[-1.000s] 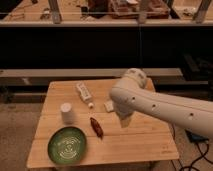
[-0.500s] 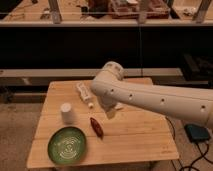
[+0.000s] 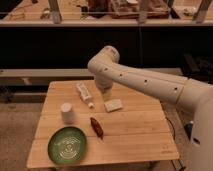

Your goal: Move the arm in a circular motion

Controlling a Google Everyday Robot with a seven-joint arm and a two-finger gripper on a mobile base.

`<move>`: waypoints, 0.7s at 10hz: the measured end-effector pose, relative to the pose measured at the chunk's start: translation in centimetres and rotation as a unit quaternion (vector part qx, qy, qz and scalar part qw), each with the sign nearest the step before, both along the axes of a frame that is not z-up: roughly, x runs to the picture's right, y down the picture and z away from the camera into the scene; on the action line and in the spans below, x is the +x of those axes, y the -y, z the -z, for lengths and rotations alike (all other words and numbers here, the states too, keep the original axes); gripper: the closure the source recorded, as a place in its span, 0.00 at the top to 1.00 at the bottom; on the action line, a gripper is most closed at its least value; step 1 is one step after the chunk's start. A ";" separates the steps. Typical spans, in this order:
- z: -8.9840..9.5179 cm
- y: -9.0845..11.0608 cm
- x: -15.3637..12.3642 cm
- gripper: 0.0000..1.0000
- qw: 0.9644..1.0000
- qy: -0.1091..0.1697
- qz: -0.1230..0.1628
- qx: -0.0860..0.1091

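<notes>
One arm (image 3: 150, 82), one gripper (image 3: 106, 91) above one table (image 3: 135, 132). Left of the gripper: one tube (image 3: 83, 93), one cup (image 3: 67, 112). Nearer than it: one pad (image 3: 113, 105), one red object (image 3: 96, 127), one plate (image 3: 67, 144).

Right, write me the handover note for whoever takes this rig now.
Arm: comes in from the right, joint raised over the back of the table.
Pincer: at its tip, hanging over the table between tube and pale pad.
Done: it has swept left across the table in the last second.
Left: close the circle, clear of cup and plate.
</notes>
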State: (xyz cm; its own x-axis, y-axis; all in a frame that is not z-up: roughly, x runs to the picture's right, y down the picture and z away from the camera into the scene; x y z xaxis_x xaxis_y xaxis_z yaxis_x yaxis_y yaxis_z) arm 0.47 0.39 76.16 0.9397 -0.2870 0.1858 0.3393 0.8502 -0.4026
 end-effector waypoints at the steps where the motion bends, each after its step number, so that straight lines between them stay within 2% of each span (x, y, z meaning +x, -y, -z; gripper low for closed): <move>1: -0.4 0.1 1.8 0.59 1.000 -0.006 -0.012 -0.005; 4: -0.7 -1.0 8.1 0.59 0.998 -0.023 -0.056 -0.023; 7: 0.7 -3.6 11.0 0.59 0.995 -0.039 -0.080 -0.043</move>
